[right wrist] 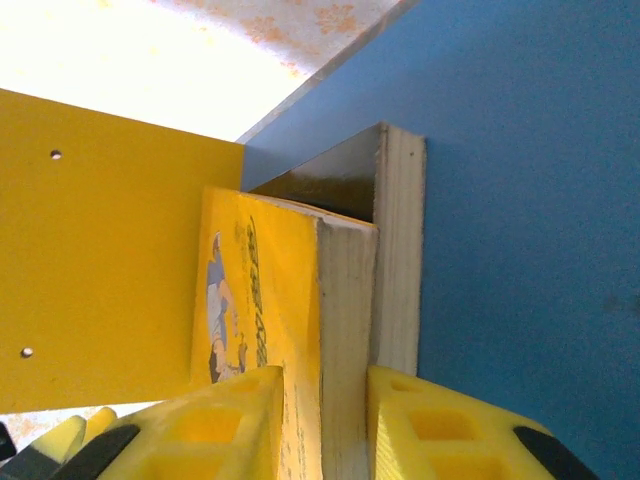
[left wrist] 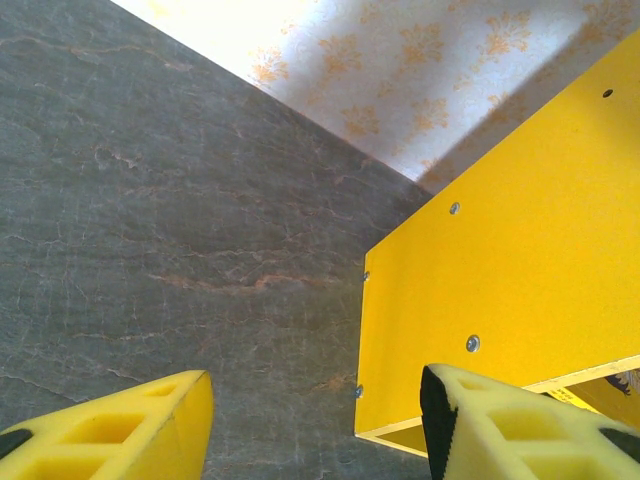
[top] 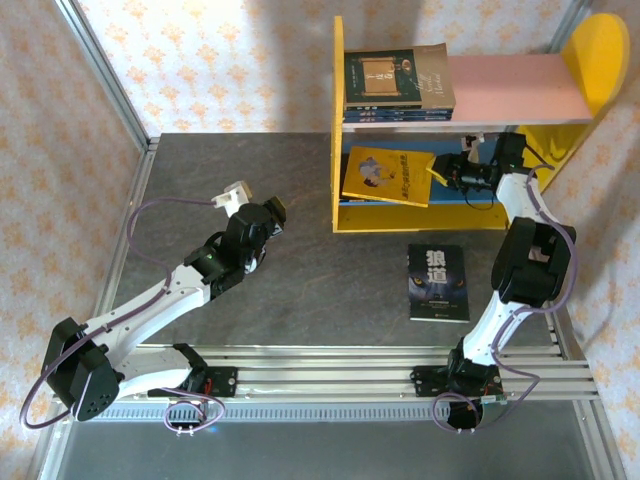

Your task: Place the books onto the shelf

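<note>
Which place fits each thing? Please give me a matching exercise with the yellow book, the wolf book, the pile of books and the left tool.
Things:
1 yellow book
2 wolf book
3 pile of books
4 left tool

Places:
A on the pink board
B on the table, in front of the shelf
C open, above bare table, left of the shelf
D on the blue board, gripped by the right tool

Pairs: 1-D, 2-B, 3-A, 4-C
</note>
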Controlling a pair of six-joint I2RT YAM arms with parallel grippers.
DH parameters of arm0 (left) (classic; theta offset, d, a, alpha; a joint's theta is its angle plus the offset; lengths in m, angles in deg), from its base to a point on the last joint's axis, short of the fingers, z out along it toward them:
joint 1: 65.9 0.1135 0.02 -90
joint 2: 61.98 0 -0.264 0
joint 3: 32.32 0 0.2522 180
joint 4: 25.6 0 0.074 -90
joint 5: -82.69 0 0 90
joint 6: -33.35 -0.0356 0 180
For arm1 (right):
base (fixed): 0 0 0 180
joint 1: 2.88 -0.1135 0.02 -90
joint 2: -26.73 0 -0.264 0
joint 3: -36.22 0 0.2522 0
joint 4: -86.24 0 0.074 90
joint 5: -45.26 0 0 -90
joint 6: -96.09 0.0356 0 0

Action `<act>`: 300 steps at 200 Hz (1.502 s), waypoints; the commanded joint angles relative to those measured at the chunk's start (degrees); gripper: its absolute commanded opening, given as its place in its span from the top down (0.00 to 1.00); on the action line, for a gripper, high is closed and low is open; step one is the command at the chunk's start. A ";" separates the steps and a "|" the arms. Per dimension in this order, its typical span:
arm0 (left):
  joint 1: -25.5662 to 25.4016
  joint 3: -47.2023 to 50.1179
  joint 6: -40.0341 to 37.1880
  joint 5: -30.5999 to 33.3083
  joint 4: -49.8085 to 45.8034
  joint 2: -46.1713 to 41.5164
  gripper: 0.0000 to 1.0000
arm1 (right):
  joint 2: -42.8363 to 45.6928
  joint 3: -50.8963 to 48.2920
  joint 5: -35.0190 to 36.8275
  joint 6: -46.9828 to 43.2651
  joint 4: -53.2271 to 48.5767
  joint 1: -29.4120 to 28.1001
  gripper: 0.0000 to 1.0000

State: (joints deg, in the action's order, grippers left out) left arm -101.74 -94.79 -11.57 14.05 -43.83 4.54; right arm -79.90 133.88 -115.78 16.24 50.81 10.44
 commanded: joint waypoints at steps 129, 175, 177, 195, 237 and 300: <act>0.41 -1.87 0.18 -0.07 1.35 0.45 0.44 | -5.60 11.38 5.44 -0.53 -3.63 -4.71 0.82; 0.43 -2.15 0.02 -0.08 1.36 0.76 0.44 | -6.81 13.54 6.07 -0.97 -4.95 -5.35 0.80; 0.42 -2.24 0.01 -0.07 1.38 0.79 0.44 | -6.83 13.61 6.13 -1.00 -5.02 -5.38 0.80; 0.41 -2.44 -0.08 -0.25 1.23 1.00 0.44 | -6.92 14.08 6.74 -1.34 -5.58 -5.57 0.77; 0.41 -2.62 -0.09 -0.30 1.10 1.20 0.44 | -5.35 12.11 10.12 -2.81 -6.63 -5.51 0.61; 0.41 -2.36 0.00 -0.55 1.00 0.85 0.44 | 0.17 5.81 15.29 -4.63 -6.75 -6.38 0.50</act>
State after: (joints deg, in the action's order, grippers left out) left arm -101.74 -95.86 -11.57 13.83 -43.81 5.57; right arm -83.39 141.47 -103.98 13.49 45.32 4.87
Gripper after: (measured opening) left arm 0.560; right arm 0.491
